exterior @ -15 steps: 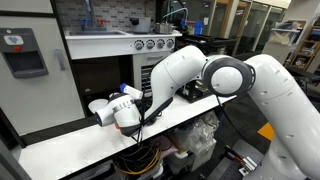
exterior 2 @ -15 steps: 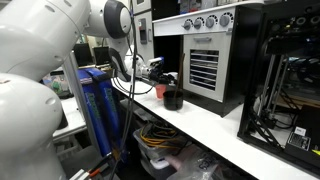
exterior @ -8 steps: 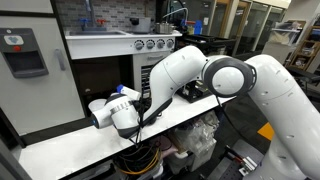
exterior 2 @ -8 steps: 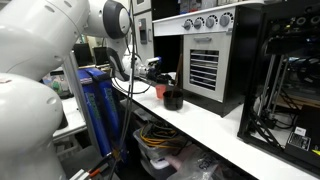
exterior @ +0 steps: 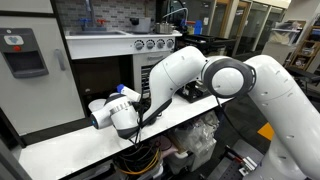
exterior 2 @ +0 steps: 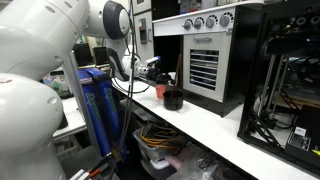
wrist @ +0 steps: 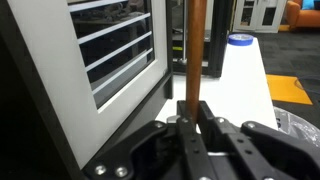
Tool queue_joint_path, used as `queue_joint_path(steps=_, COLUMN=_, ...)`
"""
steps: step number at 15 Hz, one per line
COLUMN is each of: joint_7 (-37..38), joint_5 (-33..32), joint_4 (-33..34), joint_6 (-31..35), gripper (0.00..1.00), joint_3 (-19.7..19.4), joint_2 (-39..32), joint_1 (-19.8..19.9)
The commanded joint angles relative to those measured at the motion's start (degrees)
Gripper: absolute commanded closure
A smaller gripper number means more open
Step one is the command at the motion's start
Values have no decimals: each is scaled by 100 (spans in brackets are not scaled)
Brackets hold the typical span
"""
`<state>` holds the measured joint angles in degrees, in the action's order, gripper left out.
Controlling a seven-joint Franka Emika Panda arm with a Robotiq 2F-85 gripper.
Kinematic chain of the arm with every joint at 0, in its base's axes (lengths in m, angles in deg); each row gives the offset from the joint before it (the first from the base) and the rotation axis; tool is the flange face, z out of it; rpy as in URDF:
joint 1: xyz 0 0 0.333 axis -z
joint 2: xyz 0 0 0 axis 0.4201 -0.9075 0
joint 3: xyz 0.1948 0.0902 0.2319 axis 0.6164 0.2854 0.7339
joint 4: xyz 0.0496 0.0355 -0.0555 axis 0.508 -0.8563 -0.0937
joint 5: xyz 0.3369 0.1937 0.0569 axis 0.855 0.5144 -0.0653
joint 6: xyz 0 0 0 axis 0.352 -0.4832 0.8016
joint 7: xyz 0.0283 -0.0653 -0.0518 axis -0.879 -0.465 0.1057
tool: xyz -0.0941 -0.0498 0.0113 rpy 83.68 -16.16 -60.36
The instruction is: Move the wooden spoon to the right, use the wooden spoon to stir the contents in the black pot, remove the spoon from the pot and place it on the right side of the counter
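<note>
In the wrist view my gripper (wrist: 194, 108) is shut on the handle of the wooden spoon (wrist: 196, 45), a light-brown stick that runs straight away from the jaws; its bowl does not show. The white counter (wrist: 245, 75) stretches beyond. In an exterior view the black pot (exterior 2: 173, 99) stands on the counter (exterior 2: 225, 128) next to a small red cup (exterior 2: 160, 91), with my gripper (exterior 2: 160, 71) just above and behind them. In an exterior view the arm's white wrist (exterior: 115, 110) hangs over the counter (exterior: 65, 148) and hides the pot.
A white appliance front with slatted vents (wrist: 115, 50) stands close beside the spoon; its knob panel (exterior 2: 205, 22) sits above the counter. A blue tape roll (wrist: 239, 41) lies farther along the counter. A black rack (exterior 2: 290, 80) stands beside the counter.
</note>
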<state>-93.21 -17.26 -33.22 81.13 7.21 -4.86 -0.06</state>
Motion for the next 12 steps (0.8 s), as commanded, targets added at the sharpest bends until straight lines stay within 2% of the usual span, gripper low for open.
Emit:
queue_joint_path(steps=1, joint_7=313, joint_5=-117, joint_4=150, joint_6=32, gripper=97, joint_3=-109, joint_2=-156, joint_1=-82)
queue_joint_path(steps=6, joint_7=499, joint_5=-265, joint_4=158, joint_6=-72, gripper=97, joint_3=-171, joint_2=-212, joint_1=-141)
queue_joint_path(steps=12, joint_7=109, joint_5=-616, joint_4=47, joint_6=-267, gripper=97, joint_3=-274, joint_2=-200, joint_1=-238)
